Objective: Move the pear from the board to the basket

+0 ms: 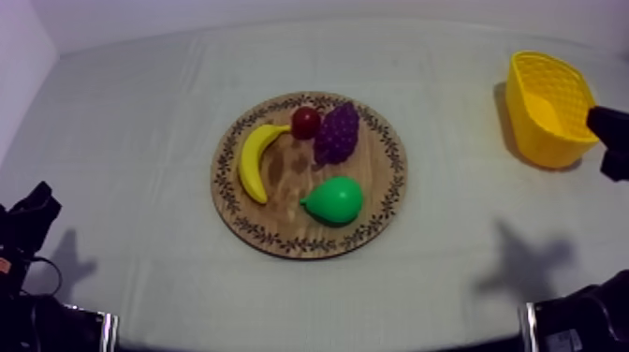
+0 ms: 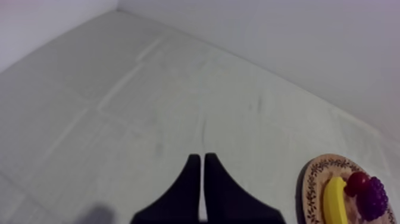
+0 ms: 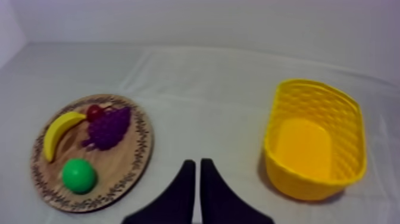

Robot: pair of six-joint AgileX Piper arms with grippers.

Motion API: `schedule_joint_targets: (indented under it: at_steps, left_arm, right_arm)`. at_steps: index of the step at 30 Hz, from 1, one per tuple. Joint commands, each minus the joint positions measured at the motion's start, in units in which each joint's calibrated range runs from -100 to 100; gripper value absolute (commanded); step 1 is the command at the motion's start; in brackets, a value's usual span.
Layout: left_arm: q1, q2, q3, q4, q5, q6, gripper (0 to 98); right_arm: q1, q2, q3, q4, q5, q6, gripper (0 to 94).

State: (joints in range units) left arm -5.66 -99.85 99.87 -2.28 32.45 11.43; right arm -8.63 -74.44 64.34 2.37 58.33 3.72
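Note:
The green pear (image 1: 333, 200) lies on the near right part of the round wooden board (image 1: 388, 178), apart from the other fruit. The yellow basket (image 1: 538, 140) stands empty at the far right of the table. In the right wrist view, my right gripper (image 3: 197, 161) is shut on nothing and hangs above bare cloth, between the board (image 3: 146, 143) with the pear (image 3: 78, 175) and the basket (image 3: 297, 184). My left gripper (image 2: 199, 156) is shut on nothing over cloth, well left of the board (image 2: 309, 184).
The board also carries a banana (image 1: 255, 159), a bunch of grapes (image 1: 337, 133) and a small red fruit (image 1: 305, 122). A black part of my right arm (image 1: 608, 126) shows at the right edge beside the basket. My left arm (image 1: 33, 215) sits low left.

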Motion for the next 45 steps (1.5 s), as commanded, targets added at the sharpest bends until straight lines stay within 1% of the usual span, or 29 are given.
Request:
schedule_joint_targets:
  at_steps: [1,5,9,11,13,26,28,30,34,39,45]
  left_arm:
    - [-0.02,0.02,0.02,0.0,0.05,0.02,0.1]
    - [-0.02,0.02,0.02,0.0,0.05,0.02,0.1]
    - [-0.02,0.02,0.02,0.0,0.05,0.02,0.1]
    - [-0.02,0.02,0.02,0.0,0.05,0.02,0.1]
    - [-0.02,0.02,0.02,0.0,0.05,0.02,0.1]
    - [-0.02,0.02,0.02,0.0,0.05,0.02,0.1]
    - [-0.02,0.02,0.02,0.0,0.05,0.02,0.1]
    - [-0.02,0.02,0.02,0.0,0.05,0.02,0.1]
    - [-0.02,0.02,0.02,0.0,0.05,0.02,0.1]
    - [-0.02,0.02,0.02,0.0,0.05,0.02,0.1]
    - [-0.02,0.02,0.02,0.0,0.05,0.02,0.1]
  right_arm:
    - [-5.21,8.74,-10.31,0.47,2.61,1.5,0.4]
    - [-7.01,16.26,-17.87,-0.13,4.82,3.68,0.4]
    - [-7.52,22.86,-22.77,-1.66,5.68,6.75,0.7]
    - [-7.64,25.92,-24.53,-2.62,6.39,8.84,1.7]
    - [-7.7,28.72,-25.94,-3.56,7.1,10.07,3.2]
    - [-7.23,40.01,-28.91,-11.65,10.67,20.84,7.8]
    - [-7.15,41.37,-28.66,-12.61,11.84,22.83,8.3]
    - [-7.53,43.14,-28.61,-12.94,13.51,24.63,9.4]
    - [-8.8,46.68,-28.22,-12.9,15.74,27.72,15.0]
    - [-9.95,49.88,-27.19,-13.14,16.7,32.45,25.5]
    - [-10.94,52.36,-26.31,-14.52,17.17,35.66,39.5]
